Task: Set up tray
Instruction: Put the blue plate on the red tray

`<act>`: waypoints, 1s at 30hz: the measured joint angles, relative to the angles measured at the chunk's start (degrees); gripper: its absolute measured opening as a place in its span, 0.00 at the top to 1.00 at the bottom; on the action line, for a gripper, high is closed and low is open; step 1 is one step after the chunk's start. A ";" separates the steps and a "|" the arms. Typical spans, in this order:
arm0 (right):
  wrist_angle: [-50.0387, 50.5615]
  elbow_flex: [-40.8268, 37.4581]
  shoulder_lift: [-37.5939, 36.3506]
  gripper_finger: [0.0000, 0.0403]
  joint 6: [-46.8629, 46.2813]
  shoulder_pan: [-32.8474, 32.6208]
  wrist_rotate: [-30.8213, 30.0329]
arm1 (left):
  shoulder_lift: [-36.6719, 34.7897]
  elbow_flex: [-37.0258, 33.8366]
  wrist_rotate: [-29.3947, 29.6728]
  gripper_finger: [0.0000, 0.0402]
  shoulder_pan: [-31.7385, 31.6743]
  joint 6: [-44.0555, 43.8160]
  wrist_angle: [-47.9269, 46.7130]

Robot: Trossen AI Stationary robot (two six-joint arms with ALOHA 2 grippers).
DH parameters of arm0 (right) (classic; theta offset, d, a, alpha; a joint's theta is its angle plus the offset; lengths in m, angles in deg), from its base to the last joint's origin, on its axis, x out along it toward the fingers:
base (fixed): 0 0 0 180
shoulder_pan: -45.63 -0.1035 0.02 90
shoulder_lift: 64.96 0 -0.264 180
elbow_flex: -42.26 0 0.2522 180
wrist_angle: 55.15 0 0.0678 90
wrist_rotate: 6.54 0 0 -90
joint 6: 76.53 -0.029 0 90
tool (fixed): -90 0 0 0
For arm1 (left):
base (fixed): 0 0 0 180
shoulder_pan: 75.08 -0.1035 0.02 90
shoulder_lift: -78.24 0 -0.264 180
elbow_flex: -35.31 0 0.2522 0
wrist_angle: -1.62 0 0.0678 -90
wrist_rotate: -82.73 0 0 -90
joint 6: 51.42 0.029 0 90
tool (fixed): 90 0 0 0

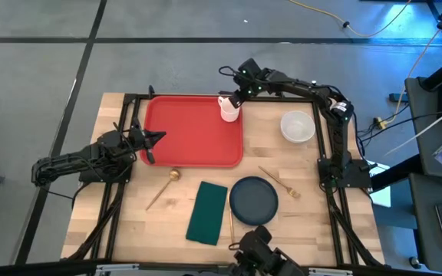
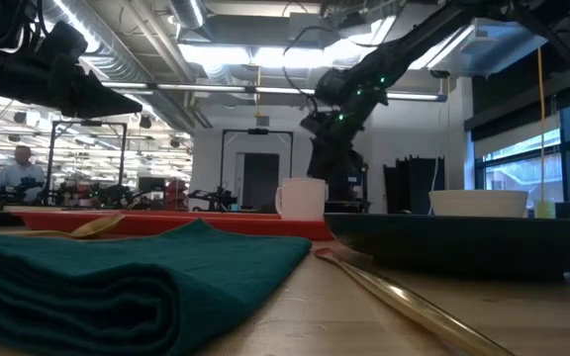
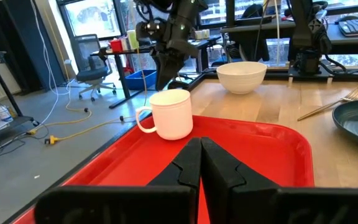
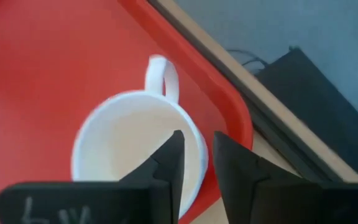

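Counter [image 1: 298,165] first: you have a pale wooden top framed by dark rails, carrying everything else. Your tray [image 1: 186,142] is the biggest thing on it, red and rectangular with a raised rim, lying flat toward the far left part of the counter. Next in size, the dark green napkin [image 1: 208,211] lies folded on the near side, just beside the dark round plate [image 1: 253,198] to its right. A thin gold utensil [image 1: 231,225] lies in the narrow strip between them; you cannot tell what kind it is. The white bowl [image 1: 298,126] stands alone toward the far right, well apart from the tray.

The white mug [image 1: 229,107] stands upright in the tray's far right corner, its handle toward the tray's rim.

Your right hand [image 4: 196,163] is directly over that mug, and its fingers [image 4: 169,162] stand a narrow way apart, both above the mug's rim. They do not press on it.

Your left hand [image 1: 152,139] sits well above the tray's left edge, pointing across it toward the mug, with its fingers [image 3: 188,165] pressed together on nothing.

Smallest come a gold fork [image 1: 279,182] between bowl and plate and a gold spoon [image 1: 163,186] lying just off the tray's near edge.
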 joint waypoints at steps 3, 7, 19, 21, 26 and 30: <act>0.01 0.00 -3.05 0.78 1.33 -0.13 -0.02 | -0.02 0.01 0.00 0.99 0.00 0.00 0.00; 0.44 0.01 -8.26 0.78 3.06 -1.47 -0.03 | 0.00 0.00 0.13 0.99 -0.01 0.01 -0.02; 25.09 -4.12 -14.87 0.78 8.87 -17.77 4.78 | -0.02 0.02 0.13 0.99 0.00 0.00 -0.15; 25.16 -7.46 -14.87 0.78 7.03 -21.11 4.26 | -0.01 0.01 0.13 0.99 -0.01 0.02 -0.17; 24.32 -16.49 -14.78 0.78 4.44 -27.72 3.85 | -0.01 0.01 0.15 0.99 -0.01 0.01 -0.14; 19.90 -23.35 -14.78 0.78 4.80 -32.30 0.52 | 0.00 0.00 0.16 0.99 0.00 0.02 -0.15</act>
